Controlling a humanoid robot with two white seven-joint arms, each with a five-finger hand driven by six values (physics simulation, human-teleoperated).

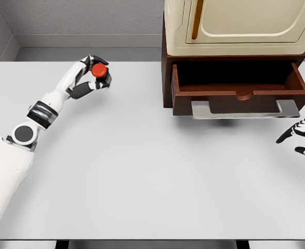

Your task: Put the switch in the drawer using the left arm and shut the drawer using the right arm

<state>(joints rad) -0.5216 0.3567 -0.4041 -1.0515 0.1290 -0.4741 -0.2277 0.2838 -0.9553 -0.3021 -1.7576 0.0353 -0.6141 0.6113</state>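
Observation:
The switch [100, 71], a small dark body with a round red button on top, sits in my left hand [94, 75] at the table's far left. The fingers curl around it from both sides. My left arm stretches up from the lower left corner. The brown wooden drawer [240, 98] is pulled open at the upper right, its inside dark and bare, with a flat grey handle [245, 109] across its front. My right hand [301, 137] shows at the right edge, below and to the right of the handle, fingers spread and holding nothing.
A cream cabinet [235, 26] with a door sits on top of the brown drawer unit. The white table [142, 171] runs wide between the two hands. Grey walls close the back and the left side.

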